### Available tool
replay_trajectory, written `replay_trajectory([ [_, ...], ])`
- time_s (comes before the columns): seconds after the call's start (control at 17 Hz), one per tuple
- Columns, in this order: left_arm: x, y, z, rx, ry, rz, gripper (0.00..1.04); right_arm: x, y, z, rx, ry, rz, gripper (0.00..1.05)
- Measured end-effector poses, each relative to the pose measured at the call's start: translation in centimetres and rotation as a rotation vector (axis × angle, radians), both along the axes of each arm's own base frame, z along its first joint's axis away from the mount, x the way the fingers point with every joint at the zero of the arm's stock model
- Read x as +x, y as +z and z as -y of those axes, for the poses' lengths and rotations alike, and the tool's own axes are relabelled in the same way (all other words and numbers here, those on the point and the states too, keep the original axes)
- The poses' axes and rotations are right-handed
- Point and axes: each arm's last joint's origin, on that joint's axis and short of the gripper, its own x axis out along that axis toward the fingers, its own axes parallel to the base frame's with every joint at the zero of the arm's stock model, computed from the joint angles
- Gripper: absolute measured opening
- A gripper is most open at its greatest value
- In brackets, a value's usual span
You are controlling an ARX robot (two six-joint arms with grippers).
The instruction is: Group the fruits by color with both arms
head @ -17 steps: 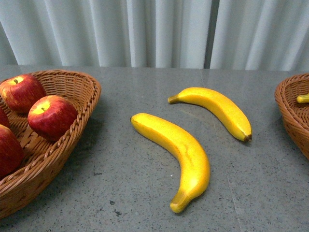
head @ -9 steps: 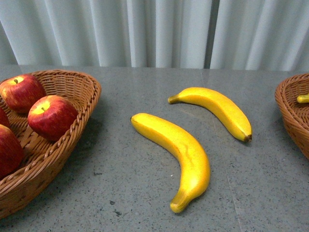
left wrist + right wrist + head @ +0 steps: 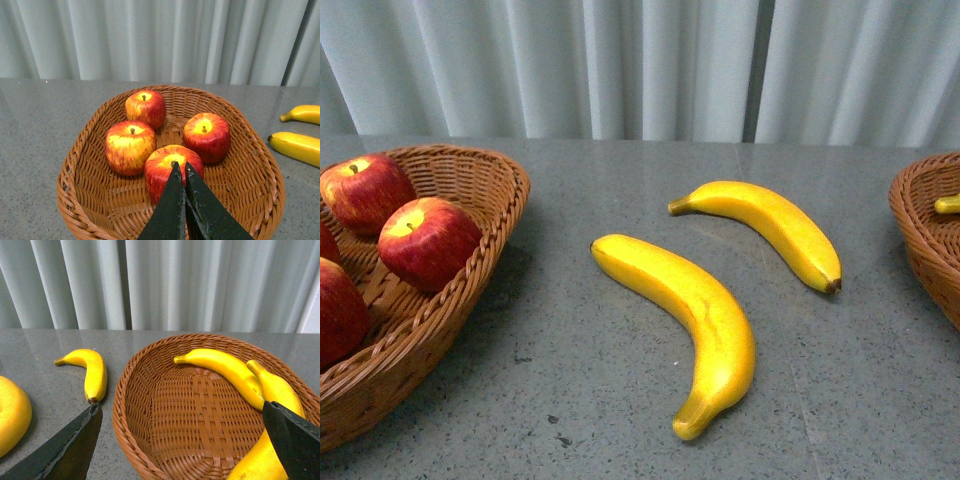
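From the front, neither arm shows. The near banana and the far banana lie apart on the counter, between the left basket of apples and the right basket. Both bananas are curved and glossy, so a pinch near a tapered end would likely let one swivel or slip out.

In the left wrist view, the left claw is closed with its fingers pressed together and grips nothing. It hangs just above the nearest apple. A descent from here would jab that apple, and the claw must open before any grasp.

In the right wrist view, the right claw is spread wide and empty, over the right basket's near side. That basket already holds bananas, so another one dropped onto them might slide toward the rim.
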Motion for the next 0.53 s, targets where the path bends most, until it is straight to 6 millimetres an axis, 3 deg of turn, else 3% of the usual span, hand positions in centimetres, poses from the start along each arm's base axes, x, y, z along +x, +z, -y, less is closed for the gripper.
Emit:
replay_trajectory([
  [0.23, 0.0, 0.06, 0.0, 0.0, -0.001, 0.006, 0.01, 0.0, -0.01, 0.0, 0.0, 0.0, -0.001, 0.98],
  [0.35, 0.0, 0.06, 0.0, -0.001, -0.001, 0.006, 0.2, 0.0, -0.01, 0.0, 0.0, 0.0, -0.001, 0.98],
  [0.53, 0.0, 0.06, 0.0, -0.001, -0.001, 0.006, 0.56, 0.0, -0.01, 0.0, 0.0, 0.0, -0.001, 0.98],
])
